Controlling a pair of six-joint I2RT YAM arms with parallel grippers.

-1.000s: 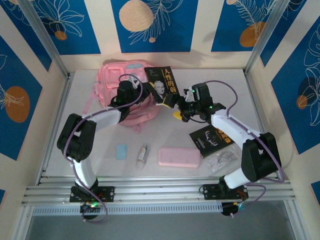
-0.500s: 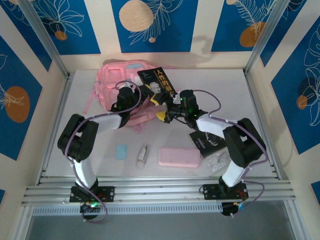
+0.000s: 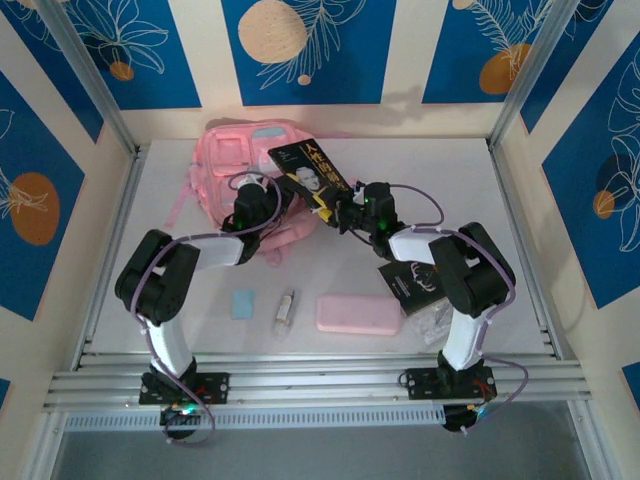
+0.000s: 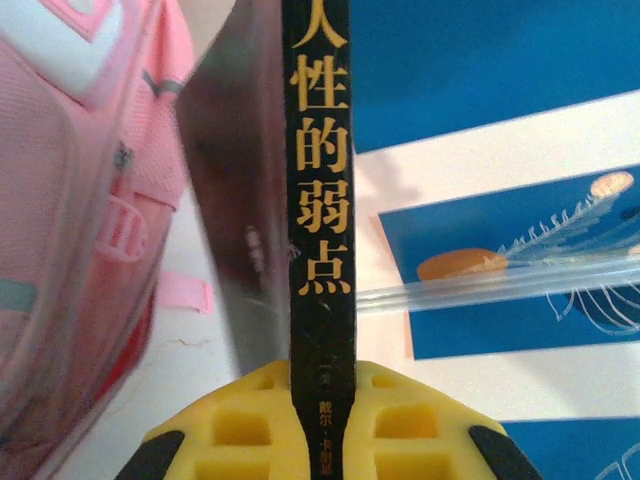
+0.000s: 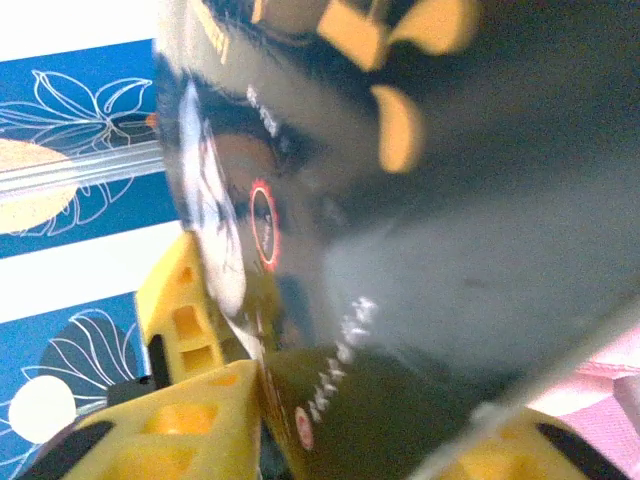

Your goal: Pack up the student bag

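Note:
The student bag [image 3: 225, 165] is a pink backpack lying at the back left of the table, and its pink fabric [image 4: 70, 200] fills the left of the left wrist view. A black book with orange lettering [image 3: 310, 168] is held up over the bag's right edge. My left gripper [image 3: 285, 195] is shut on the lower end of the book's spine [image 4: 318, 200], which is pinched between the yellow pads [image 4: 240, 430]. From the right, my right gripper [image 3: 335, 212] is closing on the book's lower corner [image 5: 420, 200], which is between its fingers [image 5: 190, 430].
A second black book [image 3: 415, 280] lies under the right forearm. Along the front lie a flat pink pencil case [image 3: 358, 313], a small pale tube [image 3: 287, 307], a light blue pad [image 3: 243, 303] and a clear plastic packet [image 3: 440, 320]. Walls enclose the table on three sides.
The right gripper moved left to the book and began closing on its lower corner. The book shifted left, further over the bag. The left gripper kept its hold.

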